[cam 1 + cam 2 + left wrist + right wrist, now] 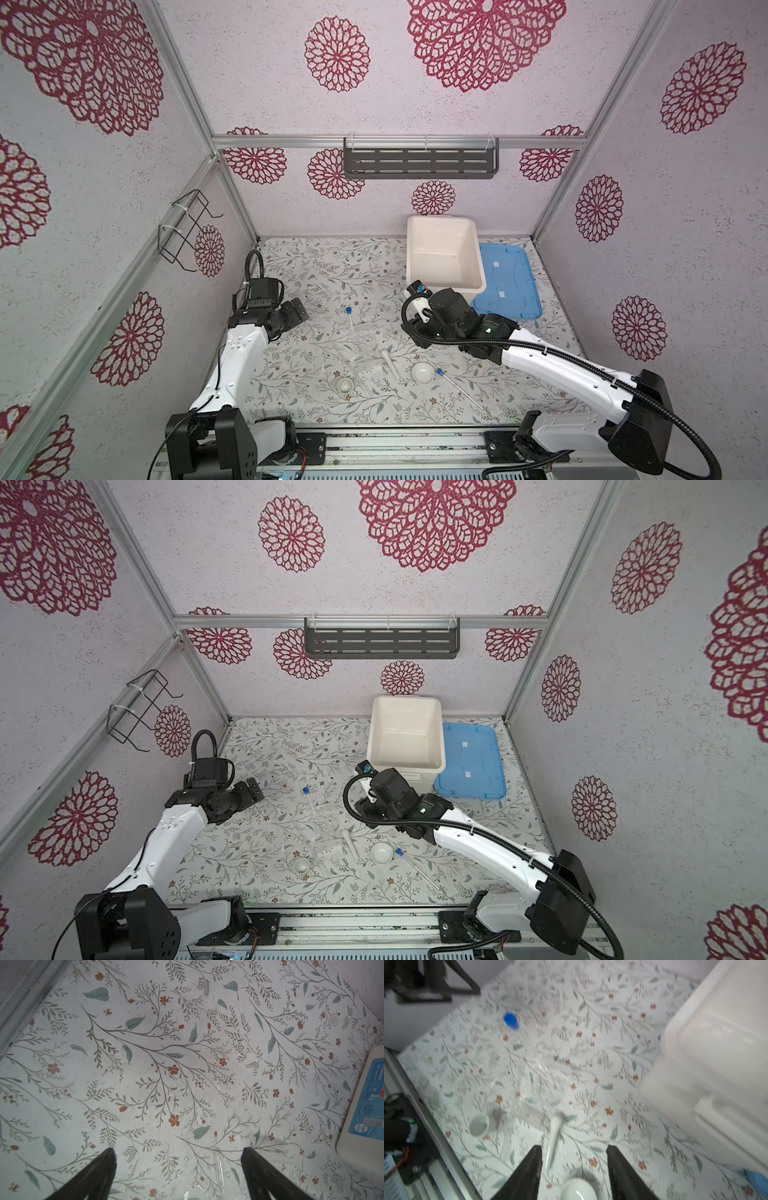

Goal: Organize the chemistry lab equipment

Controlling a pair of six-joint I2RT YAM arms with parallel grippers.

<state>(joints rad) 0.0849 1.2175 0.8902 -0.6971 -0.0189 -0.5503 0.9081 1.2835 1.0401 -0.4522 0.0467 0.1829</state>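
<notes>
- Currently the right gripper [574, 1148] has its jaws parted and pinches nothing; its wrist picture is blurred.
- The pestle [554, 1136] lies on the table [591, 1043]. Its thin end shows in the gap, close by the inner edge of one finger [533, 1167]. Whether they touch cannot be told.
- The bowl [578, 1190] shows in the same gap, behind the fingertips, and is not gripped.
- The left gripper [178, 1151] has its jaws spread wide and holds nothing.
- A clear piece [219, 1167], which I cannot identify, lies on the table just inside one of its fingers [259, 1167].
- In both top views the far tube [351, 320] [309, 802] lies between the two grippers, apart from both. Its blue cap points toward the back wall.
- The stand [361, 349] sits just in front of that tube, with the pestle between stand and bowl.
- The near tube [457, 386] lies just beside the bowl on the right arm's side, with its cap end nearest the bowl.
- The dish [344, 386] stands toward the front edge, well apart from both grippers.
- The tub [444, 232] stands open at the back, just behind the right wrist.
- The lid [507, 286] lies flat just beside the tub.
</notes>
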